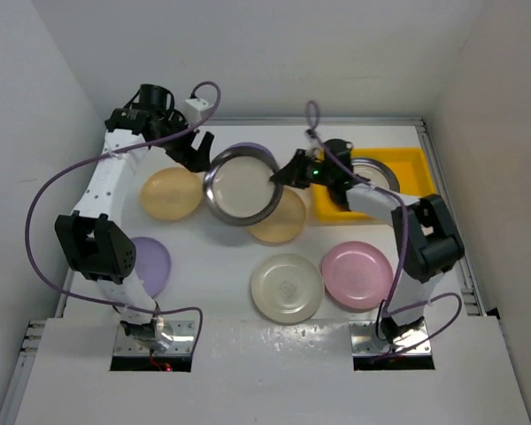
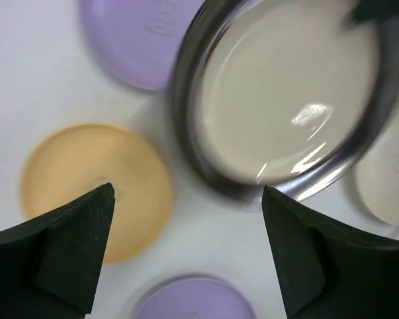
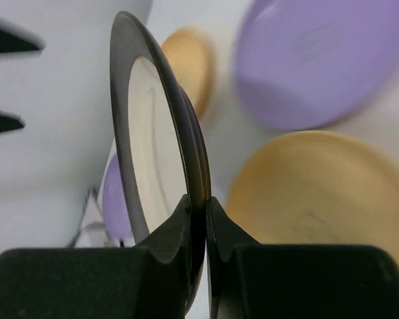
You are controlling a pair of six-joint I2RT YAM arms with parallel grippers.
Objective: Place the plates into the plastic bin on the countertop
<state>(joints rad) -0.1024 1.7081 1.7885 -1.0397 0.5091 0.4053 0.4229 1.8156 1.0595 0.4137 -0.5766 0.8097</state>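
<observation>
My right gripper (image 1: 280, 177) is shut on the right rim of a dark-rimmed grey plate (image 1: 242, 186) and holds it above the countertop (image 1: 212, 274). In the right wrist view the plate (image 3: 153, 146) stands edge-on between the gripper's (image 3: 198, 209) jaws. My left gripper (image 1: 195, 152) is open and empty just left of that plate (image 2: 292, 93). The yellow bin (image 1: 407, 168) at the right back holds another dark-rimmed plate (image 1: 372, 170). On the counter lie yellow-orange plates (image 1: 171, 192) (image 1: 283, 221), lavender plates (image 1: 150, 264) (image 1: 257, 150), a cream plate (image 1: 288, 288) and a pink plate (image 1: 357, 274).
White walls close in the back and both sides. Purple cables loop over both arms. The metal edging (image 1: 447, 204) runs along the right side of the counter past the bin.
</observation>
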